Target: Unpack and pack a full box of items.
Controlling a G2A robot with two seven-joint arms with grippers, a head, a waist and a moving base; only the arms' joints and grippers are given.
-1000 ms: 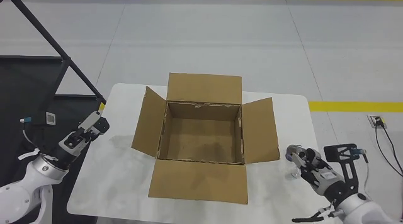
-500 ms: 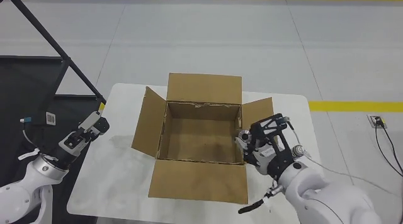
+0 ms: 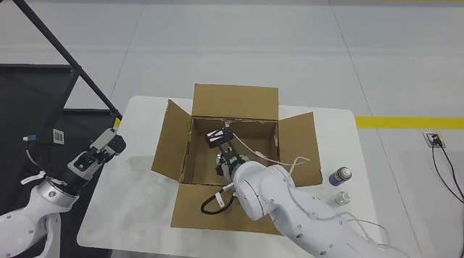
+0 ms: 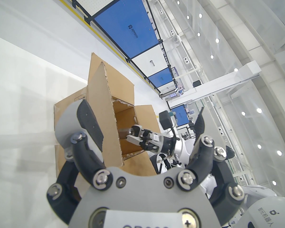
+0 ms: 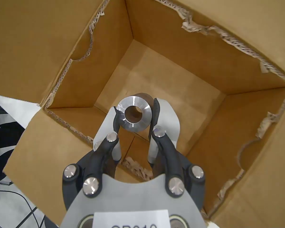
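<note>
An open cardboard box (image 3: 235, 102) stands mid-table with all flaps folded out. My right gripper (image 5: 134, 115) hangs inside the box's opening, shut on a short metal cylinder (image 5: 133, 114) with a bore through its middle, well above the bare box floor (image 5: 166, 81). In the top view the right arm bends in from the near side, with its gripper (image 3: 222, 158) over the box's inside. My left gripper (image 4: 142, 115) is held open with nothing in it off the table's left edge (image 3: 109, 143), facing the box (image 4: 99, 91).
A dark blue can with a light top (image 3: 339, 177) and a small white item (image 3: 341, 198) stand on the white table (image 3: 138, 185) to the right of the box. The left part of the table is bare. A black frame rises at far left.
The right arm has swung from the table's right side, by the can, leftwards to over the box opening. The left arm has not moved.
</note>
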